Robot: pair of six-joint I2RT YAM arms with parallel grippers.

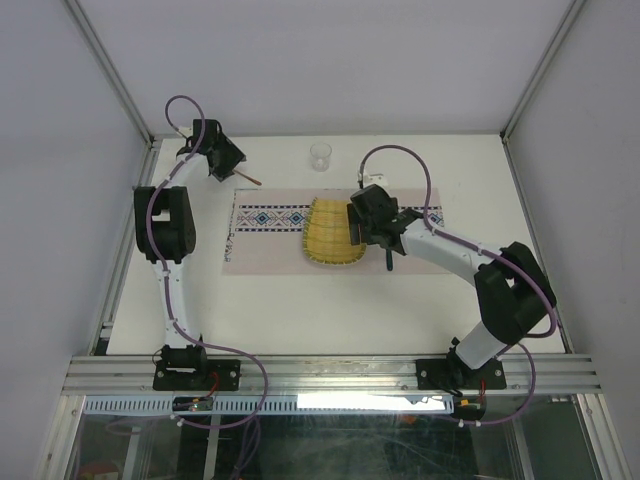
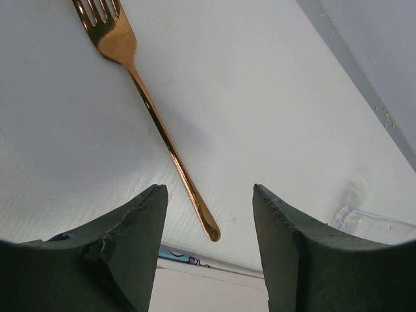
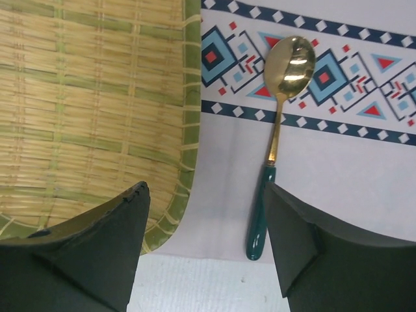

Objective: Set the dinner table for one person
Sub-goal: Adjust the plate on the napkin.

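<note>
Left gripper [image 2: 207,192]: jaws apart, empty, hovering low over the handle end of a copper-coloured fork [image 2: 149,110]. The fork lies flat on the bare dinner table [image 1: 330,300] in the far left corner, off the placemat [image 1: 265,240], tines pointing away from the wrist. Judgement: the jaws straddle the handle so as to close on it and carry the fork to the mat.

Right gripper [image 3: 205,190]: jaws apart, empty, above the strip of mat between the woven tray [image 3: 91,97] and the spoon [image 3: 279,130]. The spoon lies just beside the tray's right rim, not touching it. Its gold bowl rests on the patterned band and its green handle reaches the mat's near edge. That looks like a finished placement, spoon to the right of the plate's spot.

Containers: the bamboo tray sits mid-mat, serving as the plate, with nothing in it. A clear glass [image 1: 320,155] stands upright on the bare table beyond the mat's far edge; it appears empty.

The table underlies all of this, with the mat across its far half.
</note>
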